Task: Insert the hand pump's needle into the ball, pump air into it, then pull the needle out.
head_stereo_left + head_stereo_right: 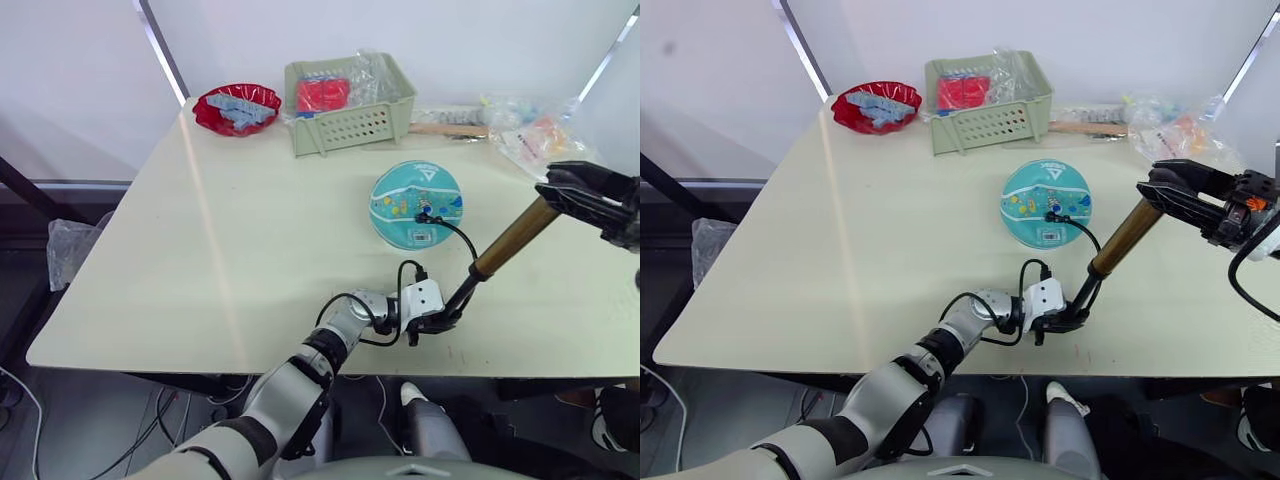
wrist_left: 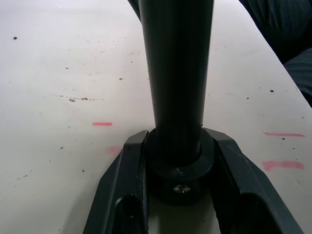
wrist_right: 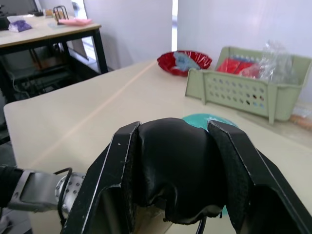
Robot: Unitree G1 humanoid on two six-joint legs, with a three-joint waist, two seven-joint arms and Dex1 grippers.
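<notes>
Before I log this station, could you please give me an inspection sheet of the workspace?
Surface: pale table, a few pink marks near the front edge.
Job's things: ball flat on the table, hose plugged into its top; pump tilted between both pincers.
Clutter: red bowl, green basket, plastic bags at the back.
Grippers: left pincer clamps the pump's base; right pincer clamps its handle.
Cables: black loops at the left wrist.
Surroundings: white wall, another table behind.

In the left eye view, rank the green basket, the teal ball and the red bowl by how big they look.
1. Green basket, the largest.
2. Ball.
3. Red bowl, the smallest. The bowl sits farther from the camera.
</notes>
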